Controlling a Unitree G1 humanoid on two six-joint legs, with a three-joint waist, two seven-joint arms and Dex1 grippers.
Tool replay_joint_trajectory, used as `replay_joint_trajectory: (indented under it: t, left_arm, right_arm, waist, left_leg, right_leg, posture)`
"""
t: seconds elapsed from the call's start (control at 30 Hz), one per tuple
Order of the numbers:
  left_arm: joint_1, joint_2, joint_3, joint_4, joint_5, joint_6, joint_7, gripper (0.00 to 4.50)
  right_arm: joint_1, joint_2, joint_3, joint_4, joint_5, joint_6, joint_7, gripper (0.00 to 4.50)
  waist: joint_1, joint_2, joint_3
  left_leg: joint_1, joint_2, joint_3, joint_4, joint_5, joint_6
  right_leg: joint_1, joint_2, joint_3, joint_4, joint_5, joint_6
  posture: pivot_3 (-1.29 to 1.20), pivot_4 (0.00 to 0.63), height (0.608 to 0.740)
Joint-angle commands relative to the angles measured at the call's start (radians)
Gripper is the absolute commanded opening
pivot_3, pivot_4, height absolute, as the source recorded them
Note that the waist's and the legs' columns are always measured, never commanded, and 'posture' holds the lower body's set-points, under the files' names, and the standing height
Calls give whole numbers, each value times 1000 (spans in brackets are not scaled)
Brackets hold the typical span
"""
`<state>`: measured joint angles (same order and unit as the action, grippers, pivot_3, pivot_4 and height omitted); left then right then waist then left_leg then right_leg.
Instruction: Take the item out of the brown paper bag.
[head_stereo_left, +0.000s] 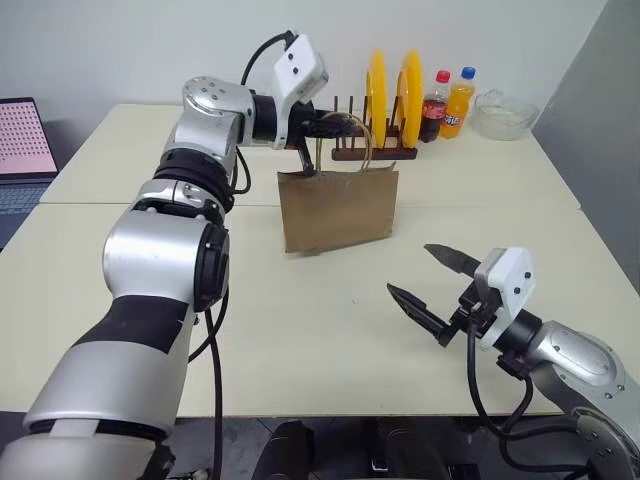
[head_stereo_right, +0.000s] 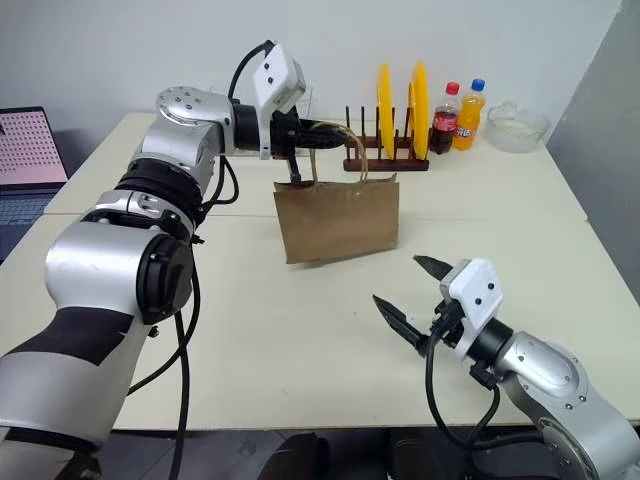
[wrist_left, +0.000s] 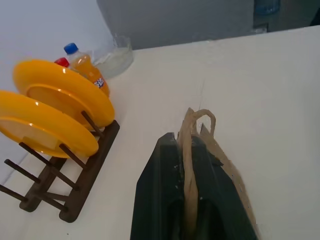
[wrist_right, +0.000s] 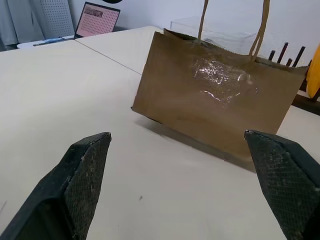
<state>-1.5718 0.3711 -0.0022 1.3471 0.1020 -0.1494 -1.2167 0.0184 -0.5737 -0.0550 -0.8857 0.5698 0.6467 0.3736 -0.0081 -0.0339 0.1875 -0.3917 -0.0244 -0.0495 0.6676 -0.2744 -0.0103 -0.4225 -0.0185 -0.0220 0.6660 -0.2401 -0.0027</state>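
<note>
The brown paper bag (head_stereo_left: 338, 208) hangs by one tan loop handle (wrist_left: 192, 150) over the middle of the table, slightly tilted, its bottom edge just above the tabletop. My left gripper (head_stereo_left: 345, 125) is above the bag's top edge, shut on that handle, which runs between its black fingers (wrist_left: 160, 190). The item is hidden; I see only a shiny crinkled patch on the bag's front (wrist_right: 220, 75). Nearer the table's front right, well short of the bag, my right gripper (head_stereo_left: 409, 269) stands wide open and empty, pointing toward the bag.
Behind the bag a dark wooden rack (head_stereo_left: 375, 152) holds two upright yellow plates (head_stereo_left: 377, 90). A cola bottle (head_stereo_left: 435, 105), an orange soda bottle (head_stereo_left: 460, 100) and a glass bowl (head_stereo_left: 505, 112) stand at the back right. A laptop (head_stereo_left: 25, 150) sits far left.
</note>
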Motion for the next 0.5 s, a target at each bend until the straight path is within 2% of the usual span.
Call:
replay_joint_trajectory:
  t: [0.03,0.5]
  left_arm:
    - [-8,-3,-8,-13,18,-41,16,13]
    - [-3,5,-47,-7,109,-156,135,13]
  right_arm:
    - [0,4,-6,-54,-1,-4,-15,4500]
    - [-23,34,7,-64,11,17,-64,4500]
  waist:
    - [0,0,0]
    - [1,0,0]
  left_leg:
    - [0,0,0,0,0,0]
    - [0,0,0,6,0,0]
  right_leg:
    - [0,0,0,0,0,0]
    - [0,0,1,7,0,0]
  posture:
    - [0,150,740]
    - [0,150,740]
